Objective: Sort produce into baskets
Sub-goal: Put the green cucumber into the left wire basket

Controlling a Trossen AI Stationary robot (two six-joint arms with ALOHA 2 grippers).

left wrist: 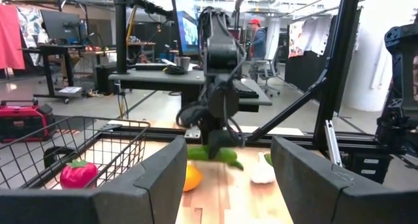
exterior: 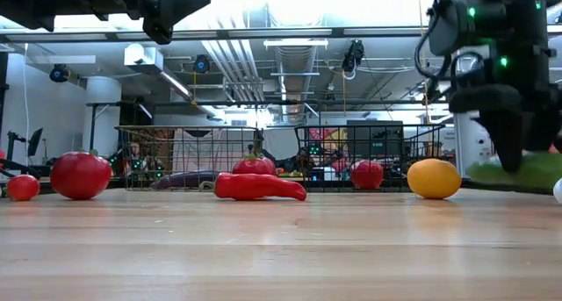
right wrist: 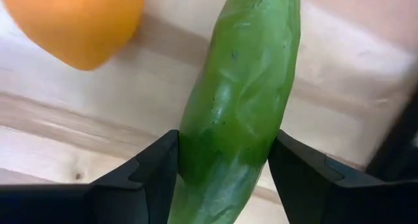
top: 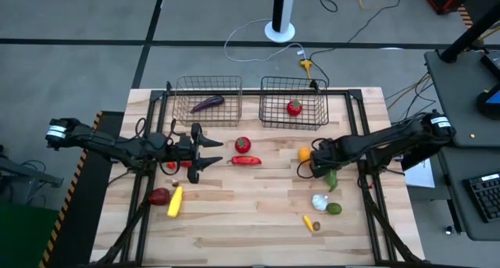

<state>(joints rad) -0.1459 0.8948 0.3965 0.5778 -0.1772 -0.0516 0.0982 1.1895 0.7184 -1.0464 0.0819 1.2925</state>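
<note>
Planks of pale wood make up the counter (top: 258, 213), which stands on a grey floor with white cables trailing past its far edge. At that far edge sit two wire baskets: the grey basket (top: 207, 101) on the left holds a purple eggplant (top: 207, 104), the grey basket (top: 294, 103) on the right a red tomato (top: 294, 107). The right claw (right wrist: 222, 165) is down at the counter's right side, its fingers pressed against both sides of a green cucumber (right wrist: 238, 100), just beside an orange (top: 304, 152). The left claw (top: 205, 149) hovers open at the left, above the wood, near a red pepper (top: 245, 161). Beyond the counter the room shows desks, monitors, ceiling ducts and a person in a red cap (left wrist: 256, 38).
</note>
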